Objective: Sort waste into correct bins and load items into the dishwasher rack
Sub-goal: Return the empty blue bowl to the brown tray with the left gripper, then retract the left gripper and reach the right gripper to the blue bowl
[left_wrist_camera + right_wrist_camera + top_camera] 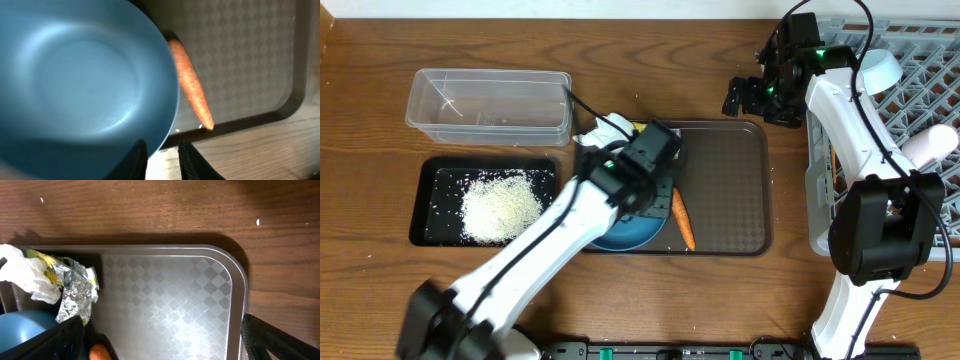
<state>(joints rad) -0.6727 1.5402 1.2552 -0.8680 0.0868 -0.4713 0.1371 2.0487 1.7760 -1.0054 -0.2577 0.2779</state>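
Blue bowl, smooth and glossy, sits at the brown tray's near edge, beside the carrot. Left gripper is above its rim, holding nothing. From overhead the arm hides most of the bowl. Right gripper gapes wide by the tray's far corner.

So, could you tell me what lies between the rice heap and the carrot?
The blue bowl, partly under the left arm, on the brown tray beside the carrot; the rice sits in the black bin. The overhead view shows it.
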